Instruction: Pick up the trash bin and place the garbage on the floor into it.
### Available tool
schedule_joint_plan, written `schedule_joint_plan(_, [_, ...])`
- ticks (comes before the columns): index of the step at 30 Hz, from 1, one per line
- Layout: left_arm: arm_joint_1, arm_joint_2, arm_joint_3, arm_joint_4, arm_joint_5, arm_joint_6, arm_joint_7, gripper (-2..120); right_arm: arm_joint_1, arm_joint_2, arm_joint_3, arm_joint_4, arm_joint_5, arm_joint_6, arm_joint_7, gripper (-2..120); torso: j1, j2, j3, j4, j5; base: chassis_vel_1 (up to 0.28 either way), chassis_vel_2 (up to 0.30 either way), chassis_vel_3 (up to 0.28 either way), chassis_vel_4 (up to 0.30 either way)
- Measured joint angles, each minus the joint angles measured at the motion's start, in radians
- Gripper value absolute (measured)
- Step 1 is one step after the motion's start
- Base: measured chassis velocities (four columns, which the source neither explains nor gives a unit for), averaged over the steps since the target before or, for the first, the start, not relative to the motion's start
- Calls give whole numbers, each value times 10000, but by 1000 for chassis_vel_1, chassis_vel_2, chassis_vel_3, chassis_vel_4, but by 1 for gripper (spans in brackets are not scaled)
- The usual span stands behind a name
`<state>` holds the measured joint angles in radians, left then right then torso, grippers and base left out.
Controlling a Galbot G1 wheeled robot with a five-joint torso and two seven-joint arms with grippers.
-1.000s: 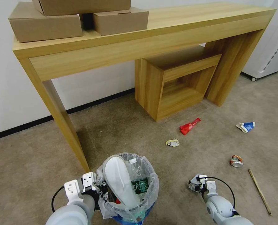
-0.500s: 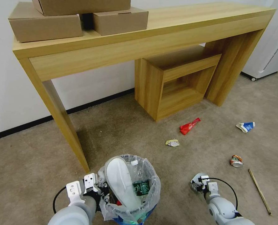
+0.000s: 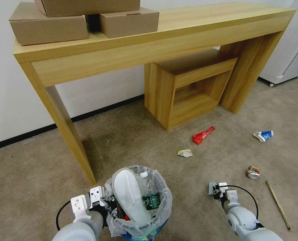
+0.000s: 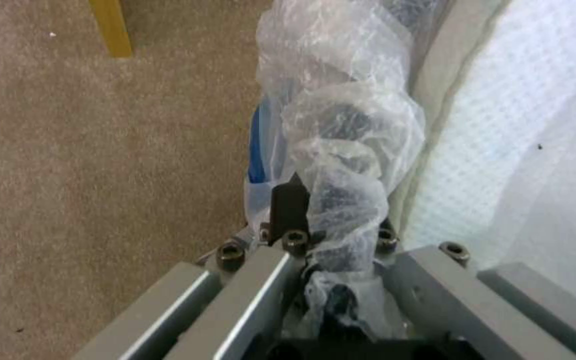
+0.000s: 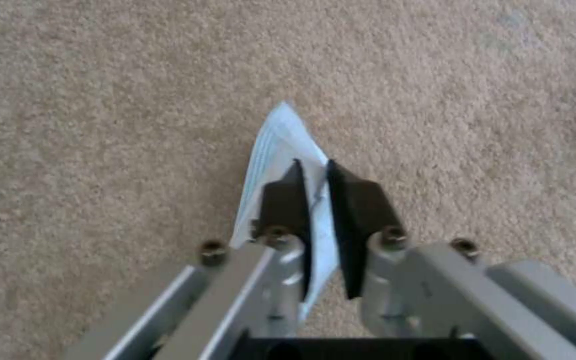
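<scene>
1. Beige-tan short-pile carpet floor (image 3: 138, 140); long pale wooden table (image 3: 189, 36) against the white wall.
2. Scattered on it: red wrapper (image 3: 203, 134), blue-white carton (image 3: 263, 135), crushed can (image 3: 253, 172), thin wooden stick (image 3: 278, 205).
3. Small round bag-lined trash bin (image 3: 162, 201), holding a white slipper (image 3: 128, 194) and a clear bottle (image 3: 145, 182).
4. Left gripper (image 4: 331, 220) clamped on the bin's rim.
5. Right gripper (image 5: 318, 195) pinching a folded face mask, low over the carpet.

Carpet floor (image 3: 132, 140) — red wrapper (image 3: 203, 134), carton (image 3: 263, 135), can (image 3: 253, 172), perhaps stick (image 3: 278, 205).
</scene>
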<state>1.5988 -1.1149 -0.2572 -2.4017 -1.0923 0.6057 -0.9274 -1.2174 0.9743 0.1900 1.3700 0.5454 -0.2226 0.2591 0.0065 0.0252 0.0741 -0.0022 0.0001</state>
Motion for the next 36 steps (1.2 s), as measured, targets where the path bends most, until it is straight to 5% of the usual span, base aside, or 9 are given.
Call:
schedule_joint_plan(3, [35,-19,2,2,73,-13,16,0,17,6,-38,-11,4,39,-9,0,0,0,0,0,-1,0,0,0,0])
schedule_joint_plan(18, [182,-62,-36,18,305,-33,63,0,67,88,-16,123,62,428,-295,0,0,0,0,0,0,0,0,0,0])
schedule_joint_plan(36, [186,-13,-107,-15,261,-63,74,0,-485,-701,1280,3483,718,2284,-2123,0,0,-1,0,0,0,0,0,0,0])
